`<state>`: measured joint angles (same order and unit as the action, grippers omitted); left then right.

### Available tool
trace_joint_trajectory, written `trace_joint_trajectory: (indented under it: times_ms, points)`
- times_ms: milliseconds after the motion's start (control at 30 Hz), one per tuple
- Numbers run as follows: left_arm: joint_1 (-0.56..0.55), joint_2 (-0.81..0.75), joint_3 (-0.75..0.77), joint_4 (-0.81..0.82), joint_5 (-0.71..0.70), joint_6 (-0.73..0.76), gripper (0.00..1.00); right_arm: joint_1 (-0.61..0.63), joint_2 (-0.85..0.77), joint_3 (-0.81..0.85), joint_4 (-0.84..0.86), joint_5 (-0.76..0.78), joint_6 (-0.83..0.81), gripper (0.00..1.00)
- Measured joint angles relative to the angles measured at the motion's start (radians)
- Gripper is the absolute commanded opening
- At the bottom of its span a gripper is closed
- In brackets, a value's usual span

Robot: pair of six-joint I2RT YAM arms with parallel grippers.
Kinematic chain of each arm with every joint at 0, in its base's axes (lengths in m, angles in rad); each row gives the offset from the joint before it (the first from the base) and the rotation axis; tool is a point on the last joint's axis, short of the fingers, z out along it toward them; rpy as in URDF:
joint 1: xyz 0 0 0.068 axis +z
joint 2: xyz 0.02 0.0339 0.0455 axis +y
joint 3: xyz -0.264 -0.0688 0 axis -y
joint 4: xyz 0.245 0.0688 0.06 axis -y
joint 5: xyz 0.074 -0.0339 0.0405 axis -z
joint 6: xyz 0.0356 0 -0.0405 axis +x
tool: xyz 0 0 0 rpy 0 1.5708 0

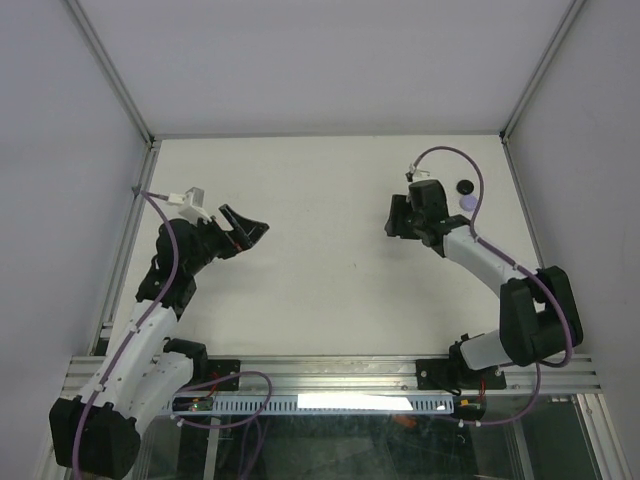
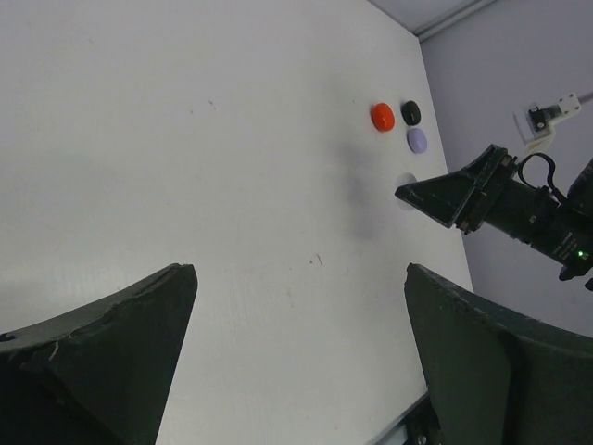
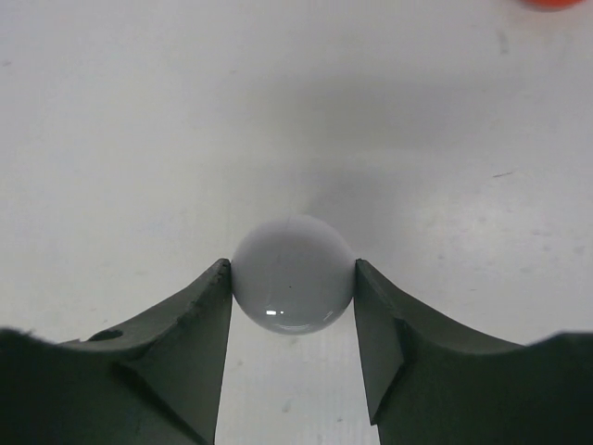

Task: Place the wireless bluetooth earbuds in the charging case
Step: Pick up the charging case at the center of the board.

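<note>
In the right wrist view a white earbud (image 3: 293,243), round and glossy, is held above the table with both fingertips of my right gripper (image 3: 292,271) pressed against its sides. From the left wrist view, the red earbud (image 2: 382,117), black earbud (image 2: 410,112) and lavender earbud (image 2: 417,140) lie close together just beyond the right gripper (image 2: 409,193). From above, the black earbud (image 1: 463,186) and lavender earbud (image 1: 467,203) show beside the right gripper (image 1: 398,220). My left gripper (image 1: 250,228) hovers wide open and empty at the left. The charging case is out of view.
White table (image 1: 320,290) bounded by metal-framed walls at the back and sides. A metal rail (image 1: 330,375) runs along the near edge by both arm bases. The red earbud's edge (image 3: 554,3) peeks in at the right wrist view's top right.
</note>
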<state>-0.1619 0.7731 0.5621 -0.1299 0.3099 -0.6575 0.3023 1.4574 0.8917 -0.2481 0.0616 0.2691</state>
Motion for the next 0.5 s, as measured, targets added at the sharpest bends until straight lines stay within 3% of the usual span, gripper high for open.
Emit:
trace_joint_trajectory:
  times_ms: [200, 500]
  points:
    - [-0.165, 0.082, -0.024, 0.074, -0.051, -0.105, 0.99, 0.182, -0.108, -0.046, 0.082, -0.009, 0.045, 0.50]
    - [-0.245, 0.164, -0.035, 0.238, -0.084, -0.223, 0.91, 0.412, -0.194, -0.140, 0.298, 0.007, 0.070, 0.51]
